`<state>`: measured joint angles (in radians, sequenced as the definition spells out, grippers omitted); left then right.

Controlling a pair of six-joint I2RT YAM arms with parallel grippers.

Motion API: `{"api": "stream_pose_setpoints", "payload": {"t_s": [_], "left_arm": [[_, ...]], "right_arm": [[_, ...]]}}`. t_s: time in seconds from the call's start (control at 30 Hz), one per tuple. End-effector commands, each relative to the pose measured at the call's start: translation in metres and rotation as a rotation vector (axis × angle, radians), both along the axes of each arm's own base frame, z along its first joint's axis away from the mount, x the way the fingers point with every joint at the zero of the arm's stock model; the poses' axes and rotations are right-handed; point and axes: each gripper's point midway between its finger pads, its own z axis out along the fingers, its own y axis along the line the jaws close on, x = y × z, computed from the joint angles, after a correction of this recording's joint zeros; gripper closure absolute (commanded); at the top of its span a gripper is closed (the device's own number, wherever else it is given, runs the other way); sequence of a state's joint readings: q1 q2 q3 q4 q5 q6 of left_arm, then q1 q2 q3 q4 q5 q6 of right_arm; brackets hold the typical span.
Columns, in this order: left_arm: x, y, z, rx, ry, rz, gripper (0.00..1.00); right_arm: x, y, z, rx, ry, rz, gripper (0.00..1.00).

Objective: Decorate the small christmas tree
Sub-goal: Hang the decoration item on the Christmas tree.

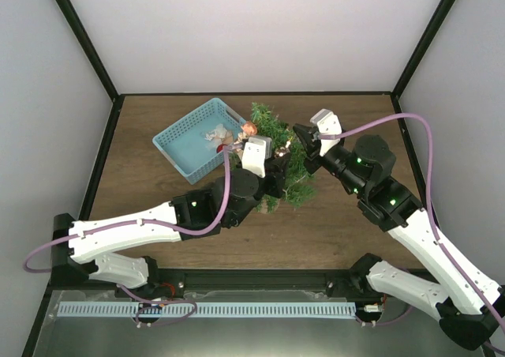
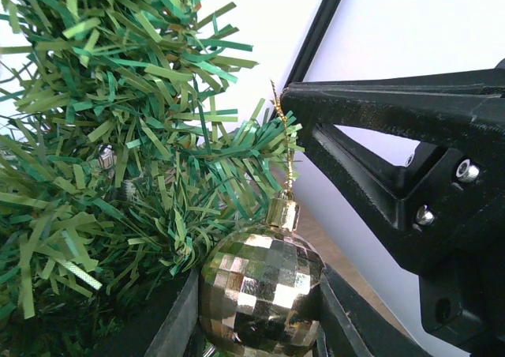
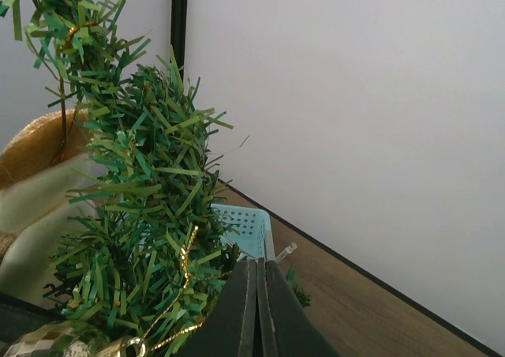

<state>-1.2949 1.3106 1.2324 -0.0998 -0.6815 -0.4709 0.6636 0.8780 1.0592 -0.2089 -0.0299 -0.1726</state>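
Wood-grain brown table (image 1: 331,231) is lying flat between white walls and black corner posts. The small christmas tree (image 1: 272,124), bushy with flat green strip needles, is sitting toward the back middle, just beside the right corner of a light-blue lattice plastic basket (image 1: 186,121). Bare board is showing in front of and to the right of the tree, and both arms are crowding it from either side. The left gripper (image 2: 260,313) is clamping a round faceted gold ball (image 2: 260,278), its partly opened jaws pressing the ball's sides beside the upper branches. The ball's thin gold cord (image 2: 286,155) is rising beside the right gripper (image 3: 257,294), whose fingers are pressing fully together. Whether they are pinching the cord cannot be told.
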Motion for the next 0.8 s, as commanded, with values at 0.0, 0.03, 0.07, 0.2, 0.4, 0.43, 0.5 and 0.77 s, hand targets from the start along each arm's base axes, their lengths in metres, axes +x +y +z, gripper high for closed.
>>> {"api": "stream_pose_setpoints", "payload": {"t_s": [0.0,0.03,0.07,0.2,0.4,0.43,0.5,0.77], "left_arm": [[-0.001,-0.004,0.006,-0.006,-0.005,-0.006,0.72],[-0.001,-0.004,0.006,-0.006,-0.004,-0.007,0.72],[-0.001,-0.004,0.006,-0.006,-0.003,-0.008,0.72],[-0.001,-0.003,0.008,-0.012,-0.003,-0.007,0.72],[-0.004,-0.001,0.011,-0.035,0.001,-0.025,0.72],[-0.005,-0.001,0.011,-0.037,0.003,-0.028,0.72],[-0.005,0.000,0.013,-0.045,0.004,-0.029,0.72],[-0.003,0.004,0.011,-0.030,-0.001,-0.005,0.72]], "right_arm": [[-0.004,-0.007,0.001,0.017,0.013,-0.011,0.99],[-0.004,-0.007,0.001,0.016,0.016,-0.013,0.99],[-0.004,-0.008,0.001,0.016,0.019,-0.013,0.99],[-0.006,-0.008,0.004,0.020,0.011,-0.011,0.99],[-0.008,-0.009,0.013,0.022,0.003,-0.006,0.99],[-0.008,-0.009,0.015,0.024,0.002,-0.004,0.99],[-0.010,-0.010,0.019,0.030,0.001,0.000,0.99],[-0.003,-0.007,0.006,0.008,0.020,-0.018,0.99]]}}
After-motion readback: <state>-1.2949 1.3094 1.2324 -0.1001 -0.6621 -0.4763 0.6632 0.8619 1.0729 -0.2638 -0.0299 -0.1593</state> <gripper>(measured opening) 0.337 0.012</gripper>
